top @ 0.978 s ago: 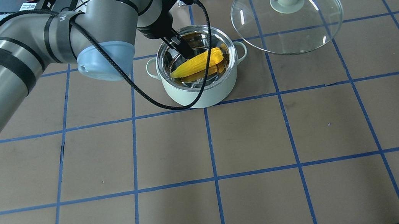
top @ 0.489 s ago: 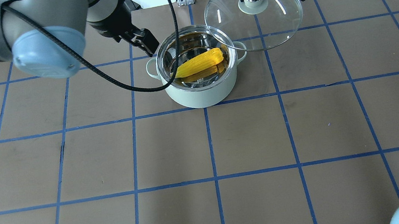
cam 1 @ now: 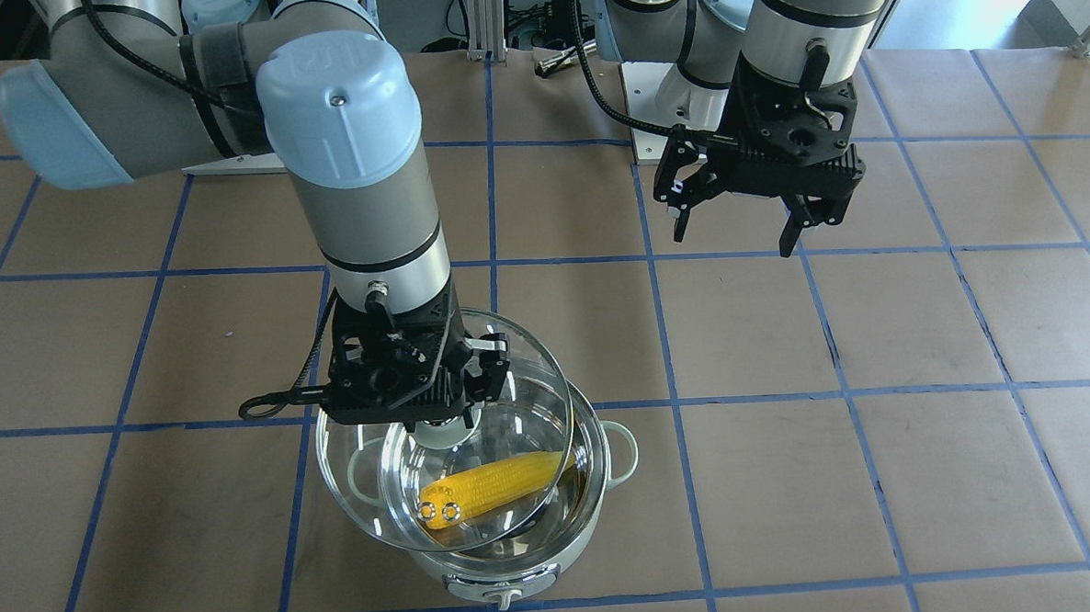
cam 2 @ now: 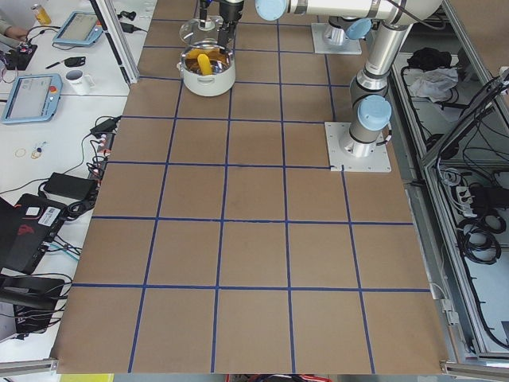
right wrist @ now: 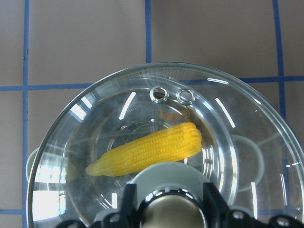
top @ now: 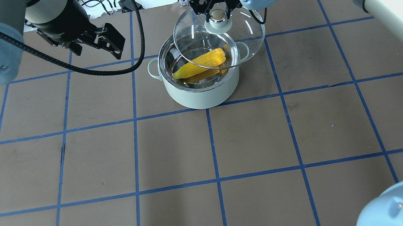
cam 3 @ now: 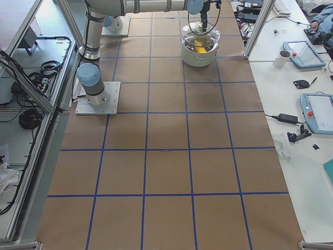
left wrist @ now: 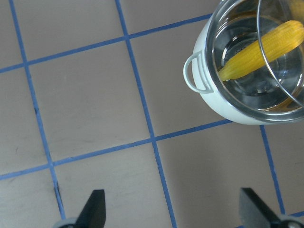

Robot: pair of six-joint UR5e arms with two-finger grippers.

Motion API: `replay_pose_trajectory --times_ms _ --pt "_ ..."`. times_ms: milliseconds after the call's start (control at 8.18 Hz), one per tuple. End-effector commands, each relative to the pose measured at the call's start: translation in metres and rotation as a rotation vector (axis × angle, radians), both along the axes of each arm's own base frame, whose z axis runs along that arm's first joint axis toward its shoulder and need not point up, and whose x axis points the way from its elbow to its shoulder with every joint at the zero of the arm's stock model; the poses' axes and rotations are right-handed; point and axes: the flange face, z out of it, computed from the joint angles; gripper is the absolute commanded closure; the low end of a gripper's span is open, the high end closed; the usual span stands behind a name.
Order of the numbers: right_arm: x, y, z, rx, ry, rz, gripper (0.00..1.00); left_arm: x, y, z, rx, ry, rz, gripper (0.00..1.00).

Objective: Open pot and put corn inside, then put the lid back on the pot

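Yellow corn [top: 201, 63] in pot [top: 203, 95], tip left; R gripper [top: 216, 15] clamps lid [top: 250, 40], L gripper [cam 1: 733, 241] spread.

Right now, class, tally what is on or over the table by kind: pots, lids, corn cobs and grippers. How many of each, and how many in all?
Pots: 1, the pot
Lids: 1, the lid
Corn cobs: 1, the corn
Grippers: 2, the left gripper and the right gripper
Total: 5
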Motion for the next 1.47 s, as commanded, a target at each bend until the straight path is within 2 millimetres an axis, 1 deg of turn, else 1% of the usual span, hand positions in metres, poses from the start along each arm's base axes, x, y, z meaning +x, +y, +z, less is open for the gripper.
replay_pose_trajectory --times_ms 0,122,367,489,1344 --pt "0.039 0.002 -0.031 -0.014 0.028 -0.014 0.65 0.023 0.016 -0.007 0.079 -0.064 0.096 0.00" --pt "0.039 0.001 -0.032 -0.015 0.030 -0.003 0.65 0.024 0.017 -0.010 0.085 -0.055 0.098 0.00" --pt "0.042 -0.005 -0.043 -0.019 0.019 -0.009 0.65 0.023 0.013 -0.014 0.087 -0.049 0.099 0.00" --pt "0.043 -0.006 -0.046 -0.017 0.017 -0.002 0.65 0.023 0.012 -0.016 0.090 -0.049 0.099 0.00" --pt "0.043 -0.014 -0.066 -0.023 0.010 -0.029 0.65 0.023 0.009 -0.018 0.089 -0.041 0.099 0.00"
